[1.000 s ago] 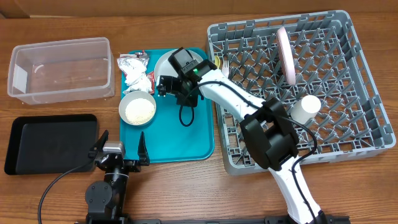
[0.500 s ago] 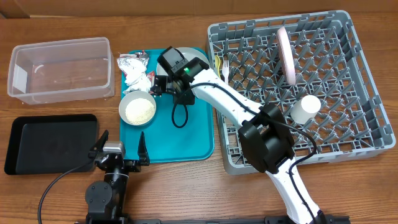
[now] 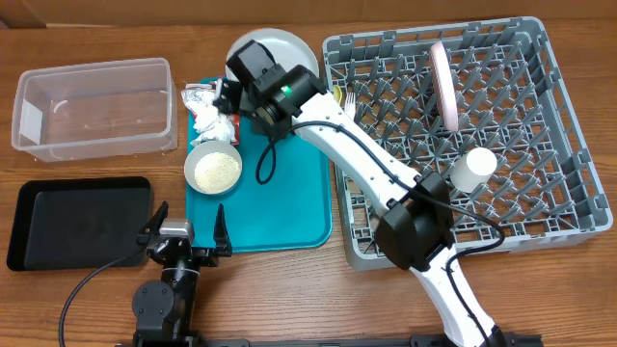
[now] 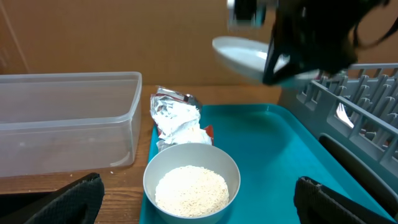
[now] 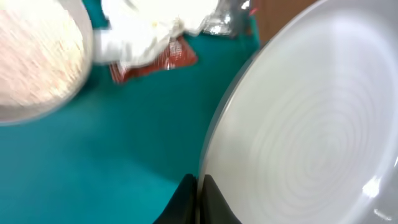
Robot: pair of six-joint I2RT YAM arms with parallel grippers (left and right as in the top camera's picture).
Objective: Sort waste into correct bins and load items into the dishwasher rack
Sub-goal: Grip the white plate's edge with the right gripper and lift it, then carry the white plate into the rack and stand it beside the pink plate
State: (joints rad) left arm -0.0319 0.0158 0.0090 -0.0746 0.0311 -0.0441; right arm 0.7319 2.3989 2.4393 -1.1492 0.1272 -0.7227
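My right gripper [image 3: 253, 62] is shut on the rim of the pale grey-green plate [image 3: 281, 44], holding it in the air over the far edge of the teal tray [image 3: 280, 207]. In the right wrist view the closed fingertips [image 5: 199, 188] pinch the plate's edge [image 5: 311, 137]. A grey bowl of rice [image 3: 213, 171] sits on the tray, with the white napkin [image 3: 207, 118] and foil wrapper [image 3: 202, 93] behind it. The dishwasher rack [image 3: 569, 207] holds an upright pink plate [image 3: 443, 82], a white cup [image 3: 472, 169], a fork [image 3: 350, 100] and a yellow spoon [image 3: 337, 95]. My left gripper [image 3: 189, 227] rests open at the table front, facing the bowl [image 4: 191, 183].
The clear tub [image 3: 96, 106] stands at the back left and the black tray [image 3: 77, 222] lies in front of it. The right arm stretches across the tray and the rack's left wall.
The right arm has lifted the grey-green plate off the teal tray and carried it up and toward the far edge. The left arm has not moved.
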